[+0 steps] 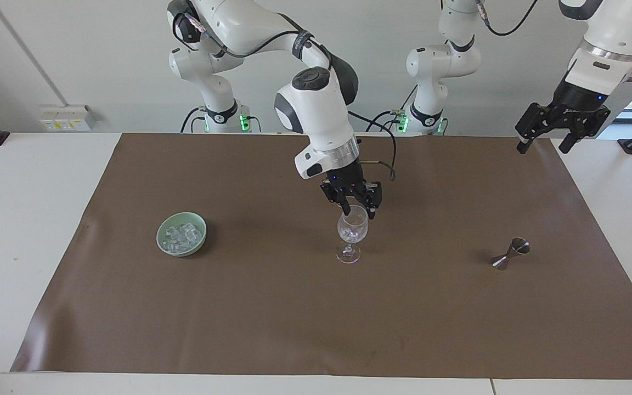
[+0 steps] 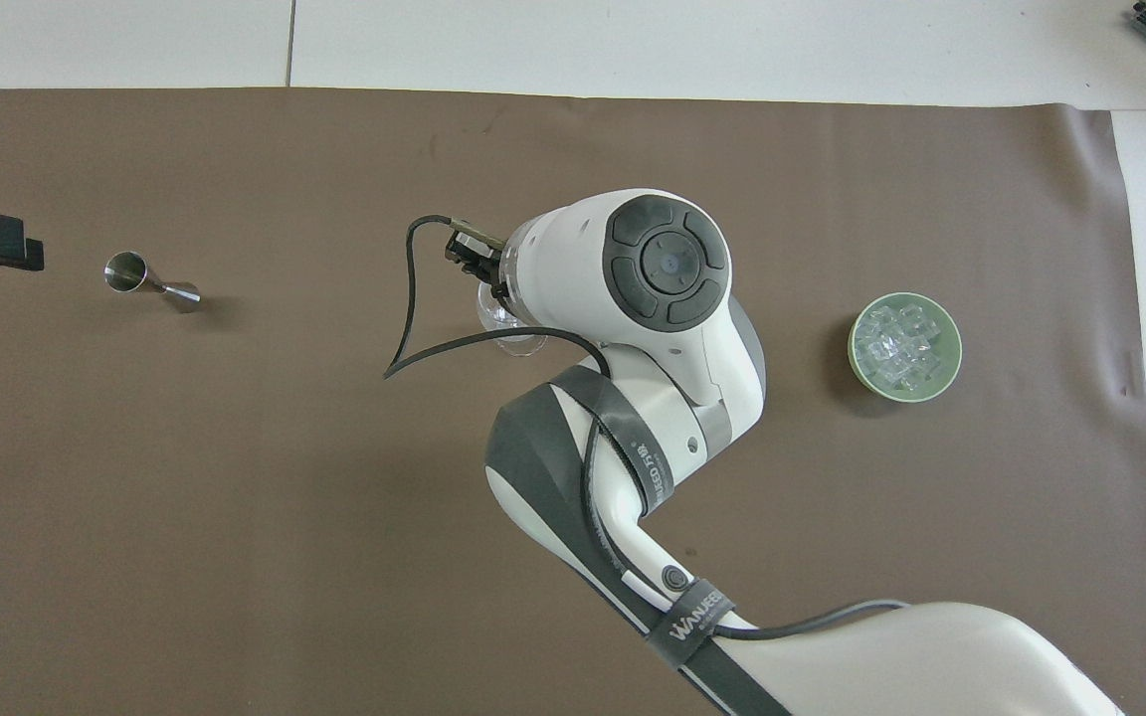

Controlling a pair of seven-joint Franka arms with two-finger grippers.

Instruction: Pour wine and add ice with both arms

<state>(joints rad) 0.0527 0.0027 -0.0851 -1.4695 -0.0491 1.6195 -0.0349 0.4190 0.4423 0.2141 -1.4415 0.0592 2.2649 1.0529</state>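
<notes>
A clear stemmed wine glass [image 1: 352, 233] stands in the middle of the brown mat. My right gripper [image 1: 358, 210] hangs open just over its rim, with nothing between its fingers. Ice [image 1: 353, 236] lies inside the glass. More ice [image 1: 182, 235] is heaped in a green bowl [image 1: 160, 237] toward the right arm's end of the table. In the overhead view the right arm covers most of the glass [image 2: 493, 316], and the ice [image 2: 896, 343] in the bowl [image 2: 955, 350] shows plainly. My left gripper [image 1: 544, 146] waits open, raised over the mat's corner near its base.
A small metal jigger [image 1: 511, 254] stands upright toward the left arm's end of the table; it also shows in the overhead view [image 2: 150, 278]. The brown mat [image 1: 294, 307] covers most of the white table.
</notes>
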